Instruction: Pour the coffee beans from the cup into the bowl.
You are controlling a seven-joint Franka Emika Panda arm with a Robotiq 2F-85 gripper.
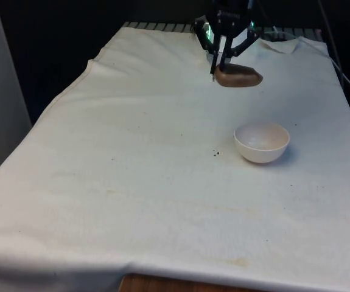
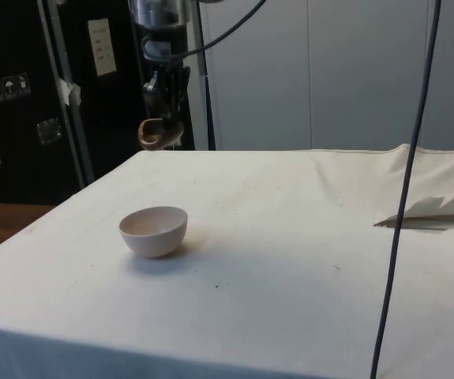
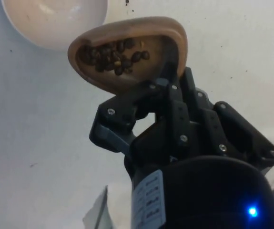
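Fingers of the black gripper (image 1: 223, 66) are pinching the rim of a brown cup (image 1: 238, 76), holding it lifted off the white cloth (image 1: 132, 182) at the far end of the table. In the wrist view the gripper (image 3: 167, 78) is clamping one edge of the cup (image 3: 127, 57), and dark coffee beans (image 3: 113, 56) are sitting inside it, gathered towards one side. The cup is looking tilted in the side view, where it (image 2: 157, 133) is hanging under the gripper (image 2: 163, 118) clear of the table.

A white bowl (image 1: 262, 142) is standing upright on the cloth, nearer the front camera than the cup and slightly towards the front view's right. In the side view the bowl (image 2: 154, 230) is sitting well apart from the raised cup, with bare cloth between them. In the wrist view the bowl's (image 3: 55, 21) pale inside is showing just beyond the cup's rim.

A few small dark specks (image 1: 216, 152) are lying on the cloth just beside the bowl, on the front view's left of it. A dark cable (image 2: 407, 189) is hanging down across the side view in front of the table, away from the bowl and cup. The cloth is lying rumpled at its far corner (image 2: 440, 207).
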